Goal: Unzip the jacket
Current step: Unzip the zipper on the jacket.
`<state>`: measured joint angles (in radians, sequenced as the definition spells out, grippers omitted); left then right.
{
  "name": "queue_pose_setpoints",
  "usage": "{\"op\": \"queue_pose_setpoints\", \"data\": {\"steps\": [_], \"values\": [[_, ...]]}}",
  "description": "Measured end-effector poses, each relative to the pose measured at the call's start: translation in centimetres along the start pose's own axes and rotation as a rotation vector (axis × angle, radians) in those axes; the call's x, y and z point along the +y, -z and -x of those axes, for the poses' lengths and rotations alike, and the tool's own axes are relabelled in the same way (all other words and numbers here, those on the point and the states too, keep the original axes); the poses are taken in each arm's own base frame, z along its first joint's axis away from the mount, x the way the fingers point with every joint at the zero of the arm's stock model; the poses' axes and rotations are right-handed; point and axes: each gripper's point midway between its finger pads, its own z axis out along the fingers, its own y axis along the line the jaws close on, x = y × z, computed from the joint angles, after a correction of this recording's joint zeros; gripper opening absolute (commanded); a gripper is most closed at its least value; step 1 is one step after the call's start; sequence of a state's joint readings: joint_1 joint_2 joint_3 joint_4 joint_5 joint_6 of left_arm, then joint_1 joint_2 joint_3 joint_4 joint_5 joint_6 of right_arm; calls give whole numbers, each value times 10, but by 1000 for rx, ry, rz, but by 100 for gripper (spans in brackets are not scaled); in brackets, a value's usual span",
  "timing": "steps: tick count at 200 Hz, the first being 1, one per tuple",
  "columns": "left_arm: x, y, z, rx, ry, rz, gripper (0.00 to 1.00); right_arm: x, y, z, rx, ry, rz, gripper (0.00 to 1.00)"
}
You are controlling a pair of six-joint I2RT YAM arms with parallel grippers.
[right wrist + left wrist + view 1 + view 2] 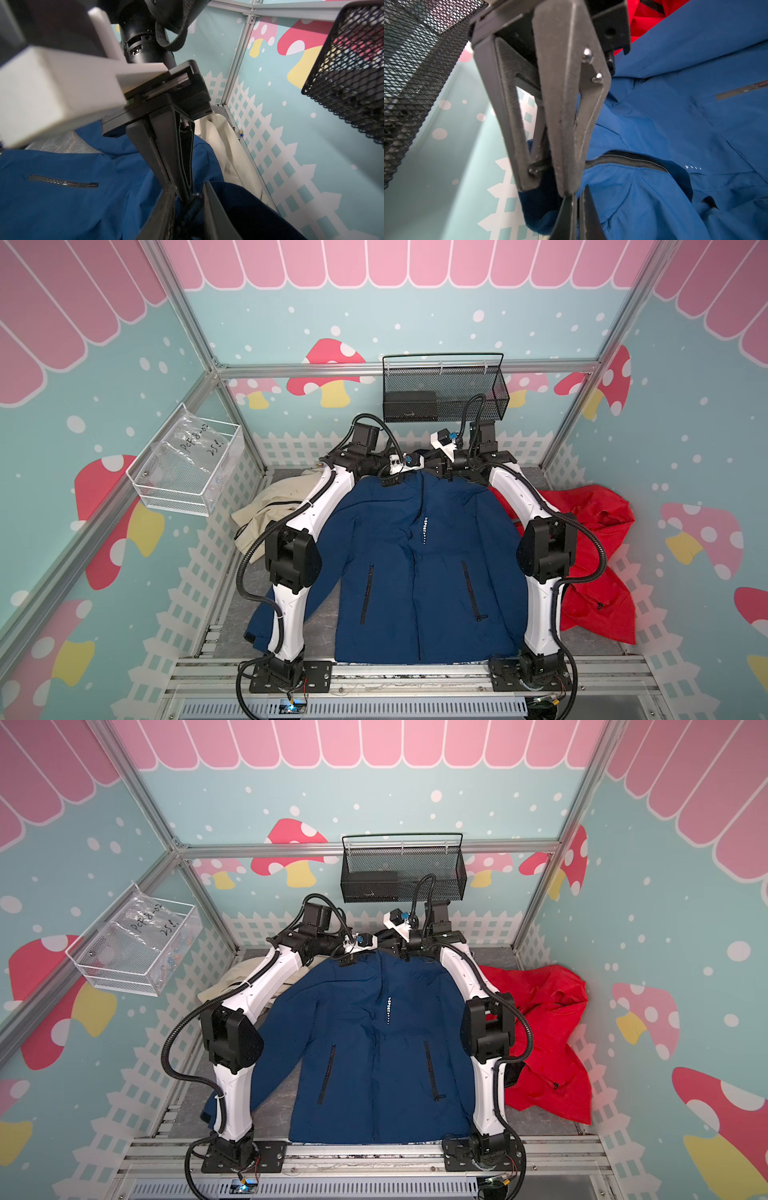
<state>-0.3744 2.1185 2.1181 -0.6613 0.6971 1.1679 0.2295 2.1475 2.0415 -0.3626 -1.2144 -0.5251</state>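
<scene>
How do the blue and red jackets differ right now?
The blue jacket lies spread out, front up, in the middle; the red jacket sits crumpled at the robot's right. The left gripper and right gripper meet at the blue jacket's collar; neither touches the red jacket. Both are raised above the table.

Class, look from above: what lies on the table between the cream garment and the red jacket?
The blue jacket lies spread out there, front up; both top views show it.
</scene>
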Motion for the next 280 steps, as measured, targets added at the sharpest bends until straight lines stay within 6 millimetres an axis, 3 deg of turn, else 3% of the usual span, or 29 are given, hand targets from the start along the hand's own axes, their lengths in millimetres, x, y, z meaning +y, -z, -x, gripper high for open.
{"op": "queue_pose_setpoints", "data": {"steps": [196, 280], "values": [[0, -1, -5, 23, 7, 7, 0, 4, 0, -6, 20, 15, 7, 16], [2, -1, -4, 21, 3, 14, 0, 8, 6, 11, 18, 47, -4, 9]]}}
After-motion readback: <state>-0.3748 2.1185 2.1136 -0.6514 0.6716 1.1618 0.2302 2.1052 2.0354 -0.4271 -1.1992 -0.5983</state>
